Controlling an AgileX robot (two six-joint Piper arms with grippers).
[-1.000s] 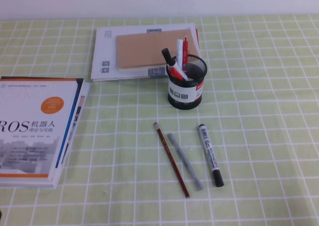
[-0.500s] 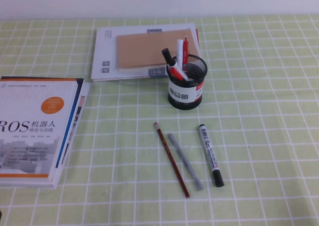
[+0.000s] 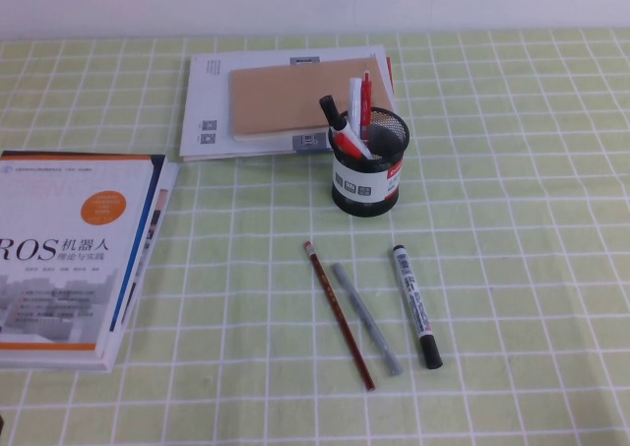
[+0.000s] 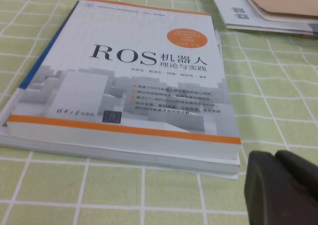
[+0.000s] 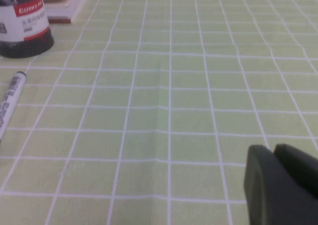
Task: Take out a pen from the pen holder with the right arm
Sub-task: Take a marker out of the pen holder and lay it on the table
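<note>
Pens (image 3: 360, 106) stand upright in the pen holder (image 3: 368, 175), tops exposed for gripping. Right claw (image 5: 274, 153), pressed together, sits low over the tabletop (image 5: 169, 111), well apart from the holder; left claw (image 4: 276, 160), together, sits beside the book (image 4: 124, 86).

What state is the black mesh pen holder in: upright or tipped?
Upright: the pen holder stands on its base, pens poking out the top. Left gripper, shut, beside the white ROS book; right gripper, shut, over green cloth.

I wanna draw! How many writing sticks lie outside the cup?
3: pencil, gray pen, black marker, side by side before the cup; left hand by the book, right hand over cloth.
</note>
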